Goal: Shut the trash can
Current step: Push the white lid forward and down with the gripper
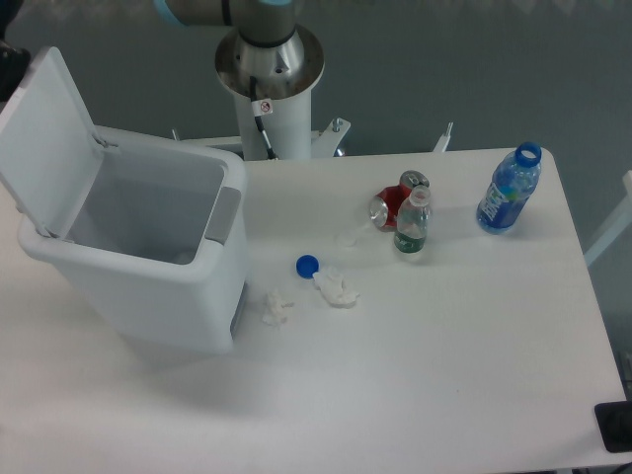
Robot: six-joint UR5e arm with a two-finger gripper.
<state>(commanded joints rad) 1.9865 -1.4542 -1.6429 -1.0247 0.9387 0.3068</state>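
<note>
We see a large white rectangular bin (pixel 148 262) with rounded corners standing upright at the left end of the table. Its flat white lid (pixel 47 138) is open, tilted up and back on its far-left side, and a grey latch (pixel 223 214) sits on its right-hand rim.

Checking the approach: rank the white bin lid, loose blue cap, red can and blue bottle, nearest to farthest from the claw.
Claw (dark shape, left edge):
1. White hinged plastic lid, right beside it.
2. Small round blue cap, table centre.
3. Red metal can, right of centre.
4. Blue plastic bottle, far right.
</note>
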